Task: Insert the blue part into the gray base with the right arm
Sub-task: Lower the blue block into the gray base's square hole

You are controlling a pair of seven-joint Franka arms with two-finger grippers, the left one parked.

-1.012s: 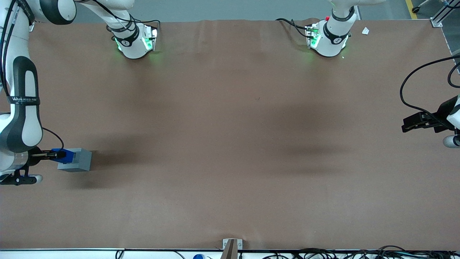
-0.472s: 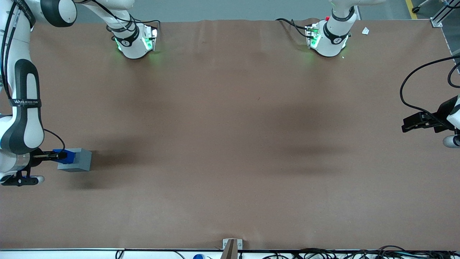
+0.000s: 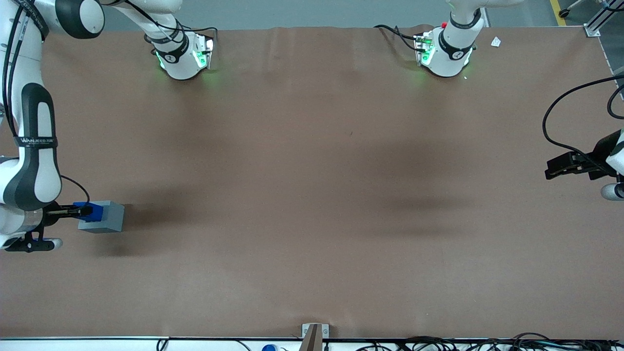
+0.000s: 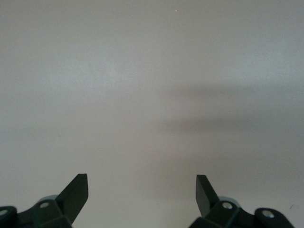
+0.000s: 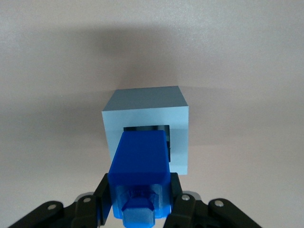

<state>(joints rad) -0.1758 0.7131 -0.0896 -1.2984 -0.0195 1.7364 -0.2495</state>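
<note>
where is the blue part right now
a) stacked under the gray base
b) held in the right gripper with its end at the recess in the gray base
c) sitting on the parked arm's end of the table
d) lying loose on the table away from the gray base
b: the gripper is shut on the blue part, whose other end meets the square recess in the gray base.

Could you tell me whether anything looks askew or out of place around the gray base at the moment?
Nothing stands out. The gripper is shut on the blue part, whose end meets the square recess of the gray base; the base sits flat on the brown table, toward the working arm's end.
</note>
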